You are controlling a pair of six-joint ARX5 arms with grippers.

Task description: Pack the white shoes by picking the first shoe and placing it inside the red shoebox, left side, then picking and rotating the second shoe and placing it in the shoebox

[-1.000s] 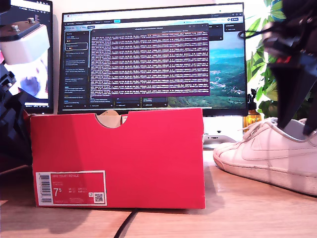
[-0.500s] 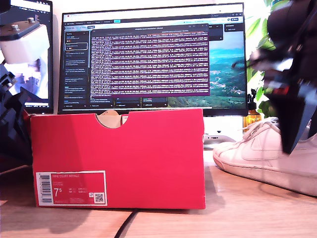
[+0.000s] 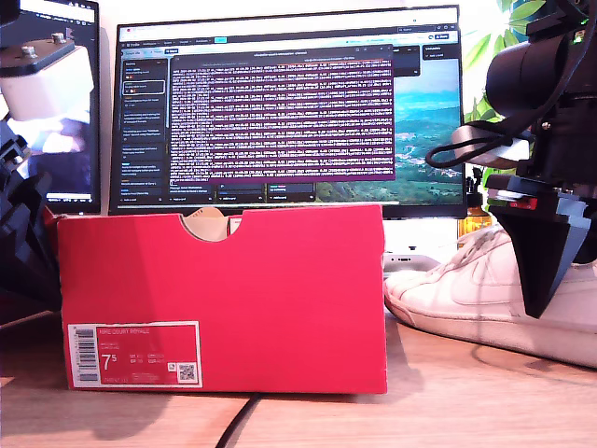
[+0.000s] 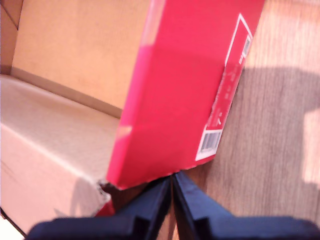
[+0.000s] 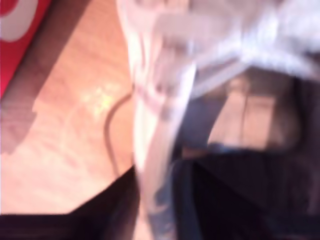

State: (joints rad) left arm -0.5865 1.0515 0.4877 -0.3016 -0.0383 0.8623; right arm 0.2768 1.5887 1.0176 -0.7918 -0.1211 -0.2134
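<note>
The red shoebox (image 3: 280, 289) stands on the wooden table with its notch and "7.5" label toward the camera. A white shoe (image 3: 457, 294) lies at the exterior view's right, toe pointing at the box. My second gripper (image 3: 564, 280) stands over its heel, shut on the shoe's collar; the second wrist view shows the blurred white shoe (image 5: 160, 90) pinched between my second gripper (image 5: 157, 185). My first gripper (image 4: 172, 200) is shut on nothing, just off a corner of the shoebox (image 4: 180, 90), whose tan inside shows.
A monitor (image 3: 289, 112) stands behind the box, with a plant (image 3: 490, 112) and an amber bottle (image 3: 474, 222) at the exterior view's right. A black cable (image 3: 238, 420) runs from under the box. The box's red side with a white logo (image 5: 15, 30) faces the shoe.
My second gripper has swung down from a tilt to upright over the heel. The shoe has slid a little toward the box.
</note>
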